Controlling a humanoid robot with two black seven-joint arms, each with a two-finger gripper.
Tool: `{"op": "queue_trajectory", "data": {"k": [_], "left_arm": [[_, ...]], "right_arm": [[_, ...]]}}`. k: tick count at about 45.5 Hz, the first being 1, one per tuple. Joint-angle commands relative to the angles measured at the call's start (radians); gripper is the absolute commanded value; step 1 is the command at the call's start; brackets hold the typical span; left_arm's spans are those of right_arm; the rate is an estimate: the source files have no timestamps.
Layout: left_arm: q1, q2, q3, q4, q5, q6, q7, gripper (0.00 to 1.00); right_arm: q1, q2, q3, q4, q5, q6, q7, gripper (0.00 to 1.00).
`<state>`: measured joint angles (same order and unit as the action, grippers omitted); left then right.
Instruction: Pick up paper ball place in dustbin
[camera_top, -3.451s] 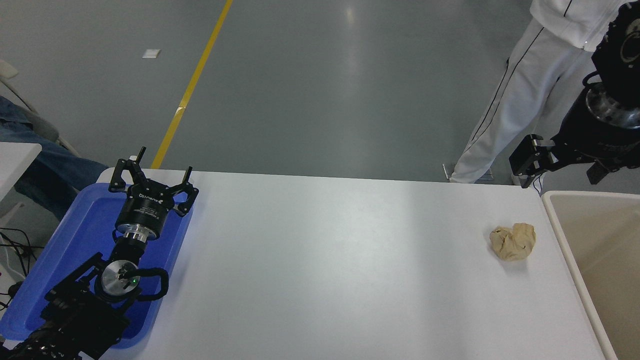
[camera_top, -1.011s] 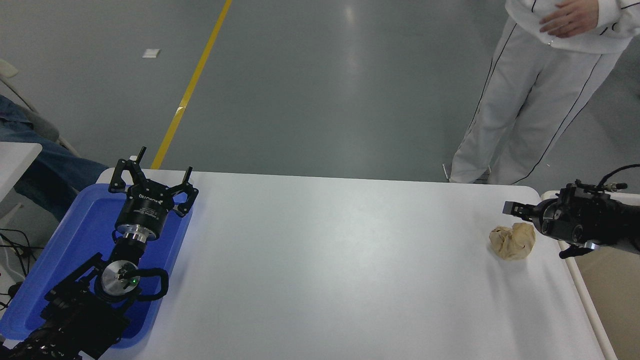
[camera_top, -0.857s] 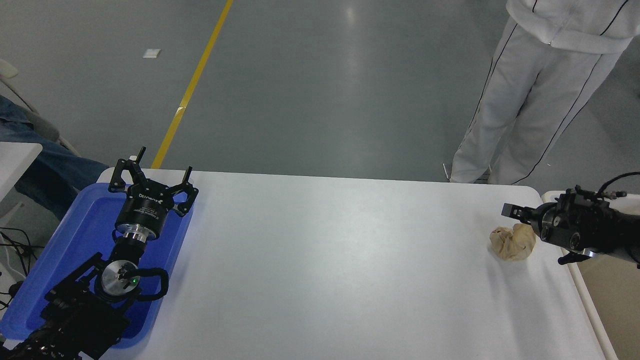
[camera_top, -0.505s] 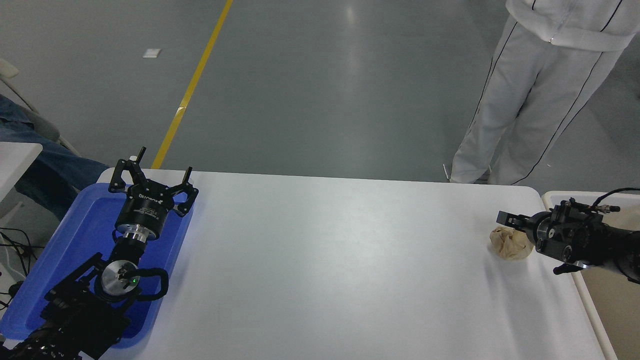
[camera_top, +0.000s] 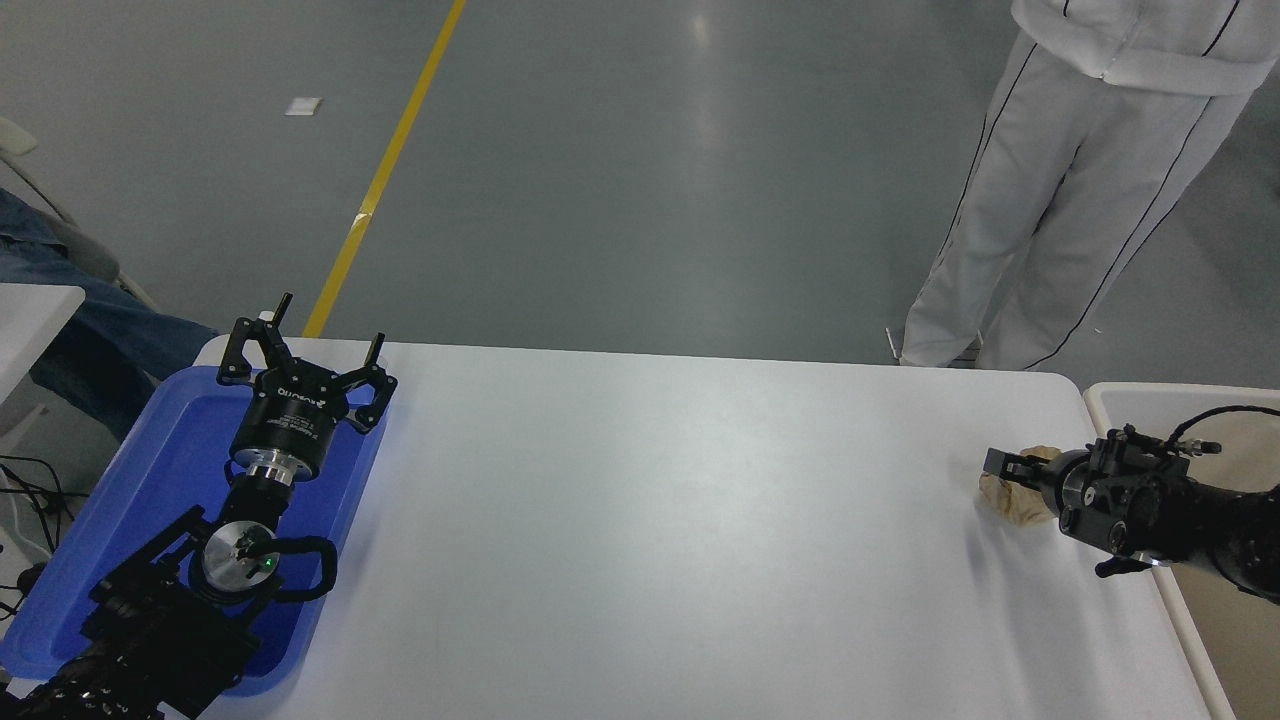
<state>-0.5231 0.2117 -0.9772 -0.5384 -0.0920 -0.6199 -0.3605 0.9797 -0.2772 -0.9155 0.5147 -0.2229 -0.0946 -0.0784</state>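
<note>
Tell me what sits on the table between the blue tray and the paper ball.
Nothing: in the head view only bare white table runs from the blue tray to the paper ball.

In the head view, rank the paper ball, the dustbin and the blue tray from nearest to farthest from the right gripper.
1. paper ball, right at the right gripper.
2. dustbin, just beyond the table's right edge.
3. blue tray, far across at the table's left end.

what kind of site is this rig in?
Probably a lab or factory-floor test area: grey coated floor with a yellow line, a white table, and a person standing by.
</note>
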Motion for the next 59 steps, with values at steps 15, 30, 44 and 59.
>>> {"op": "queue_trajectory", "data": {"k": [15, 30, 44, 59], "left_arm": [[0.0, 0.0, 0.0, 0.0, 0.0, 0.0, 0.0, 1.0], [0.0, 0.0, 0.0, 0.001, 0.0, 0.0, 0.0, 1.0], [0.0, 0.0, 0.0, 0.0, 0.0, 0.0, 0.0, 1.0], [0.0, 0.0, 0.0, 0.0, 0.0, 0.0, 0.0, 1.0]], "right_arm": [[-0.035, 0.009, 0.037, -0.001, 0.019, -0.008, -0.001, 0.81], [-0.053, 0.009, 0.139, 0.002, 0.079, -0.002, -0.001, 0.0], [-0.013, -0.014, 0.133, 0.018, 0.102, 0.003, -0.003, 0.0], [0.118, -0.117, 0.06, 0.197, 0.08, 0.007, -0.004, 0.0]]}}
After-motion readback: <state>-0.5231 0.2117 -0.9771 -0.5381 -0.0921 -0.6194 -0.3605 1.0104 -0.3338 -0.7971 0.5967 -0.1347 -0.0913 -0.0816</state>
